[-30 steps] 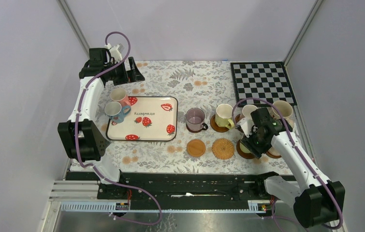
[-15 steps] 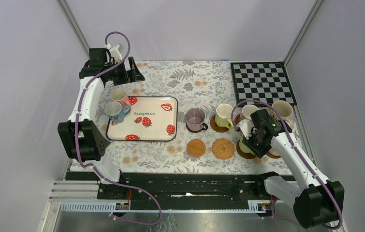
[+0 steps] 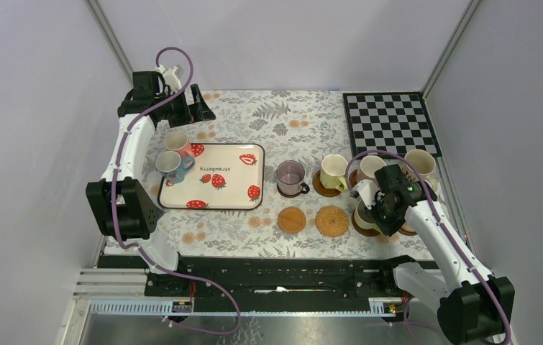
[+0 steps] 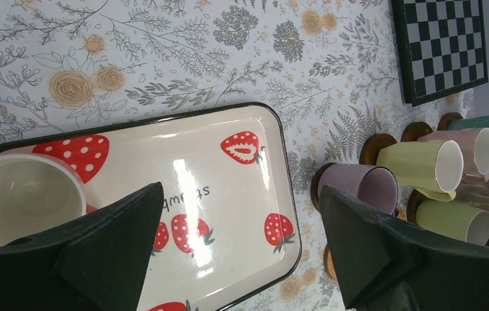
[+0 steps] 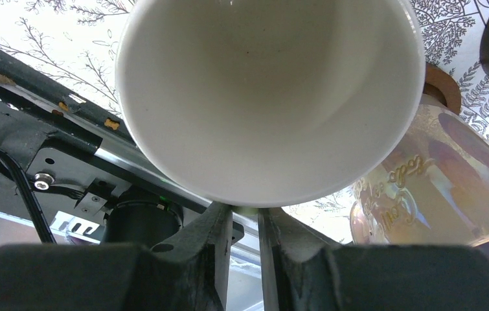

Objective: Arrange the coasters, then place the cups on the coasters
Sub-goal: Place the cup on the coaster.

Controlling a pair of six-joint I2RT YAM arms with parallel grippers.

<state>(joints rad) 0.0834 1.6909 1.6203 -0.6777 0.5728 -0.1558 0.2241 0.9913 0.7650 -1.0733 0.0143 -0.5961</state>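
Observation:
My right gripper (image 5: 245, 210) is shut on the pale green handle of a green cup (image 5: 267, 97), whose white inside fills the right wrist view. In the top view that green cup (image 3: 362, 215) is over a dark coaster (image 3: 359, 227), mostly hidden by the right gripper (image 3: 370, 208). Two bare coasters lie near the front, a tan coaster (image 3: 291, 220) and a woven coaster (image 3: 332, 221). A purple cup (image 3: 290, 176) and a yellow-green cup (image 3: 333, 170) stand on coasters. My left gripper (image 4: 240, 194) hangs open above the tray (image 4: 228, 149), beside a pink cup (image 4: 21, 191).
The strawberry tray (image 3: 214, 195) carries a pink cup (image 3: 177, 142) and a blue-handled cup (image 3: 170, 165). A checkerboard mat (image 3: 390, 122) lies at the back right. A pink cup (image 3: 371, 166), a cream cup (image 3: 420, 163) and a glossy patterned cup (image 5: 429, 175) crowd the right gripper.
The right gripper's fingers have closed onto the green cup's handle, and its wrist has shifted a little right. The left arm has not moved.

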